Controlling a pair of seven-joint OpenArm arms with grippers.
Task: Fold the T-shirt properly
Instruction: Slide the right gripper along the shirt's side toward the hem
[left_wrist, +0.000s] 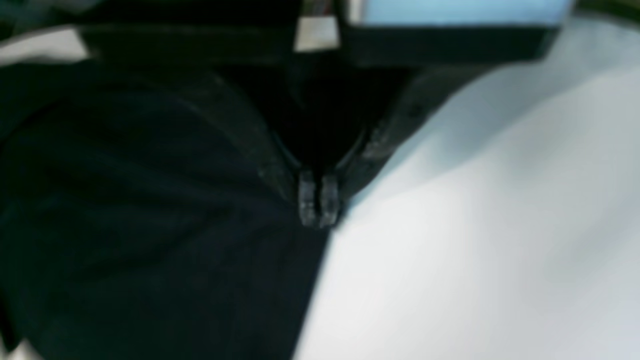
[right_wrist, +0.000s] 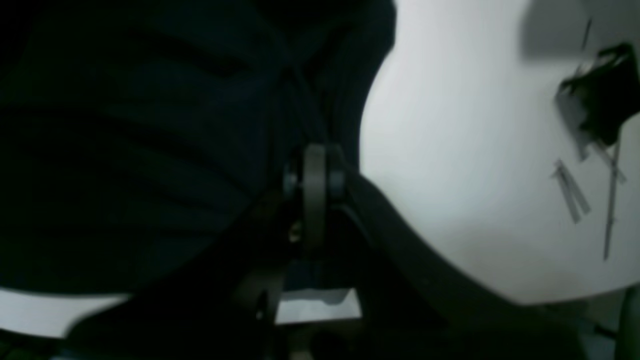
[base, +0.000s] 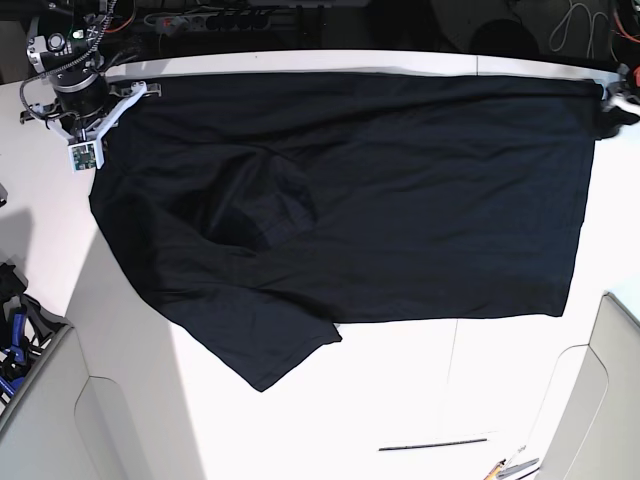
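Observation:
The black T-shirt (base: 360, 190) lies spread wide over the white table (base: 400, 380), with a sleeve pointing to the front left and a rumpled fold left of centre. My left gripper (base: 612, 100) is at the shirt's far right corner. In the left wrist view its fingertips (left_wrist: 319, 205) are together on the shirt's edge (left_wrist: 150, 225). My right gripper (base: 100, 125) is at the far left corner. In the right wrist view its fingertips (right_wrist: 314, 172) are pressed together with dark cloth (right_wrist: 150, 150) around them.
A thin black rod (base: 432, 444) and some pens (base: 510, 467) lie near the front edge. Grey panels (base: 40, 420) stand at both front corners. Blue-handled tools (base: 15, 335) sit at the left. Cables (base: 230, 18) run behind the table. Thin grey strips (right_wrist: 570, 192) lie on the table.

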